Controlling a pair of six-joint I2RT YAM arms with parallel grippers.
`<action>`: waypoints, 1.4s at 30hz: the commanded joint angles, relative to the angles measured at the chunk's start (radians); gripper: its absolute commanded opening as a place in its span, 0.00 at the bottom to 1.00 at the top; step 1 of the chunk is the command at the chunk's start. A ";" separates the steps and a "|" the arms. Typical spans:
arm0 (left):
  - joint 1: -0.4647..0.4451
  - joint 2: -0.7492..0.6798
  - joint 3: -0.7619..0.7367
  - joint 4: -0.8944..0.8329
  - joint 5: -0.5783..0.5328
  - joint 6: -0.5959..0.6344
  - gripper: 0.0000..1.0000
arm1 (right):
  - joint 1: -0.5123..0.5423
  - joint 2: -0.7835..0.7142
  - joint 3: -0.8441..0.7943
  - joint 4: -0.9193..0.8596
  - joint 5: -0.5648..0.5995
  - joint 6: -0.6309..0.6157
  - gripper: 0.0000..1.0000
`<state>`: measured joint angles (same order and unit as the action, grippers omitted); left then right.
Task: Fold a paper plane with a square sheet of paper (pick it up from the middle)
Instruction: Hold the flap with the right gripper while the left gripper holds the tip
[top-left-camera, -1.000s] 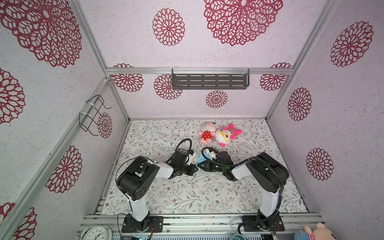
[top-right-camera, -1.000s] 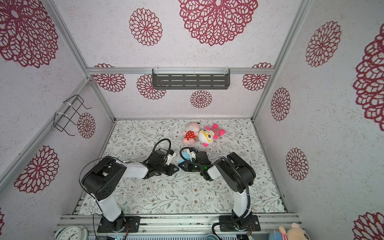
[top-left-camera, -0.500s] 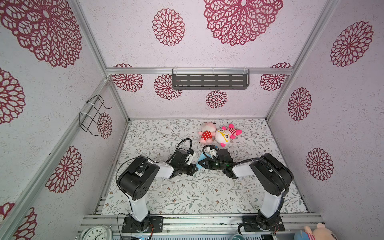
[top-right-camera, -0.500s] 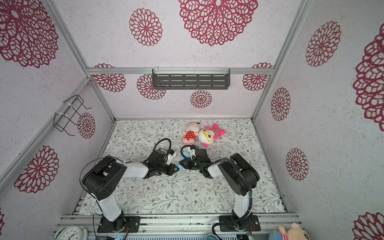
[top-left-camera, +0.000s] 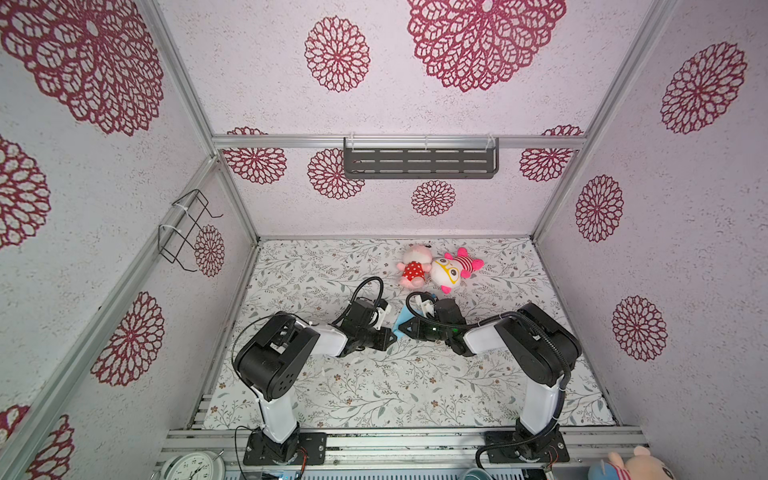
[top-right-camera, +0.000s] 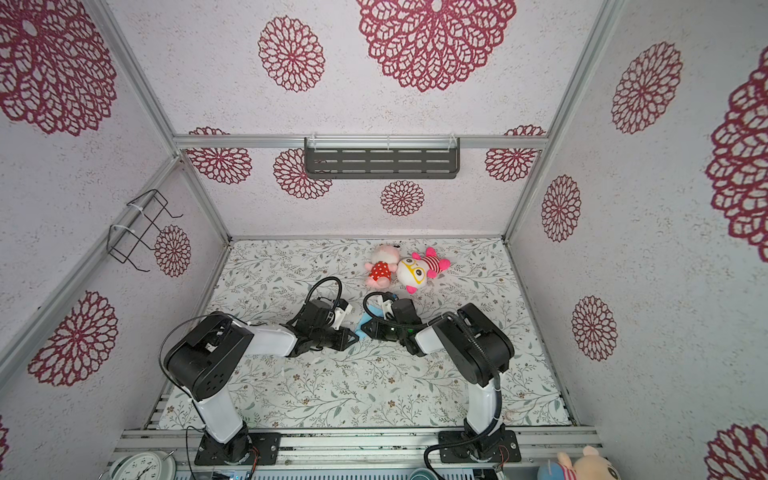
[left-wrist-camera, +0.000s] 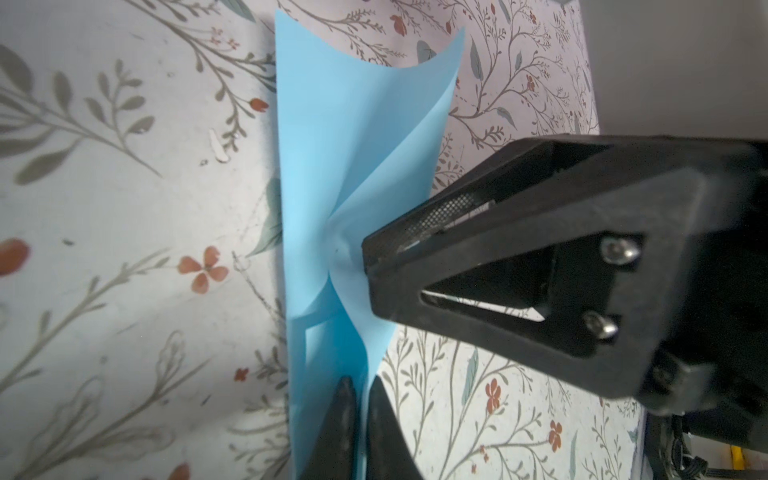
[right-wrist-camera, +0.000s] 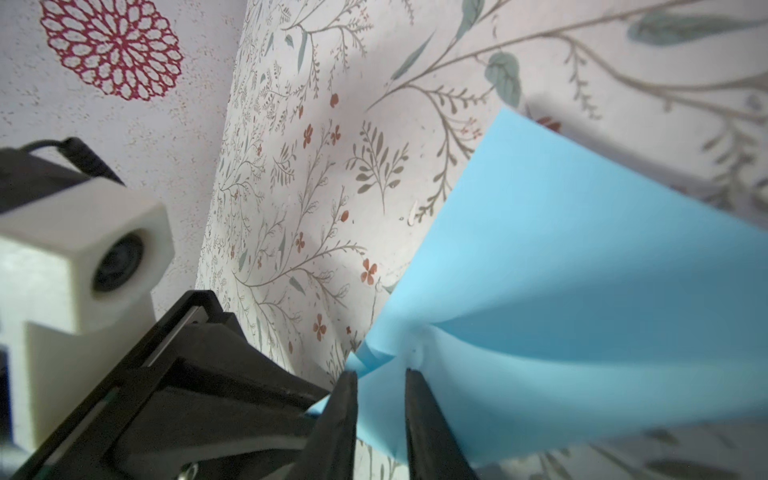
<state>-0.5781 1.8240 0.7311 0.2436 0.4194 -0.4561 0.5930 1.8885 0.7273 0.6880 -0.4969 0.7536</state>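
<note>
Two arms reach over one floral desk (top-left-camera: 374, 395), each with one end effector. One square sheet of paper (left-wrist-camera: 357, 145), light blue, stands on edge between them at the middle of the desk. It is bent into curved layers that pucker to a single point.

The left end effector (left-wrist-camera: 360, 384) grips the sheet's edge, its two fingertips pressed together with the paper between them. The right end effector (right-wrist-camera: 380, 374) meets the sheet from the right, at the pucker. Its two fingers stand a little apart, with blue paper showing in the gap and the pucker touching one fingertip (right-wrist-camera: 417, 390). I cannot tell whether it clamps anything. In both top views only slivers of the sheet show between the two black tips.

Two toys lie touching at the far middle of the desk, just beyond the sheet: one spotted plush (top-left-camera: 413, 270) on the left and one striped plush (top-left-camera: 451, 268) on the right. One slotted shelf (top-left-camera: 419, 160) hangs on the far wall and one wire basket (top-left-camera: 183, 228) on the left wall. One clock (top-left-camera: 189, 467) sits at the near left corner. One more pink plush (top-left-camera: 636, 465) is at the near right, cut off by the edge.
</note>
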 joint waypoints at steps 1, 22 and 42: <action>-0.006 0.063 -0.059 -0.207 -0.092 -0.033 0.09 | -0.009 -0.069 -0.010 0.069 -0.057 -0.039 0.27; 0.006 0.112 -0.116 -0.113 -0.080 -0.107 0.05 | 0.011 0.033 -0.038 0.166 -0.145 -0.063 0.22; 0.006 0.116 -0.114 -0.139 -0.074 -0.076 0.09 | -0.038 0.063 -0.040 0.208 -0.103 0.011 0.22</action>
<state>-0.5720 1.8423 0.6781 0.3805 0.4301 -0.5472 0.5613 1.9430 0.6750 0.8848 -0.6209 0.7540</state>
